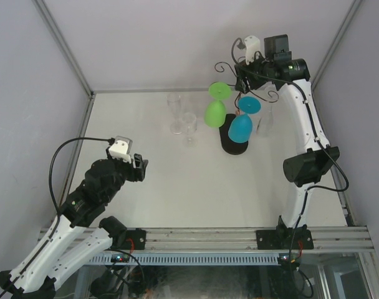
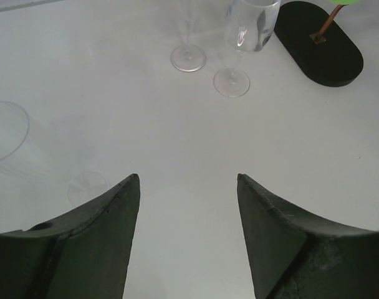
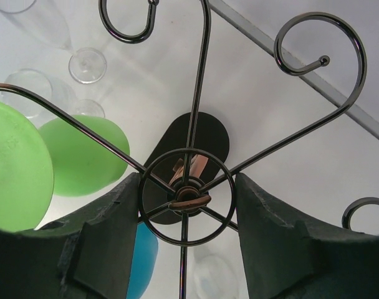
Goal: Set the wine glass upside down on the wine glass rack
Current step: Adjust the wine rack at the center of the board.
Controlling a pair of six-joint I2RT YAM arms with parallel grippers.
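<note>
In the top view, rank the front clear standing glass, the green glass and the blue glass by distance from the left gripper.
1. Clear glass, standing mid-table, nearest the left gripper.
2. Green glass, hanging on the rack, left side.
3. Blue glass, hanging farther right.

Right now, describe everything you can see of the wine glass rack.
The wine glass rack is thin dark wire: an upright stem on a black oval base, a ring hub, curled arms radiating. A green glass and a blue glass hang inverted from it. The right gripper straddles the hub; contact unclear.
</note>
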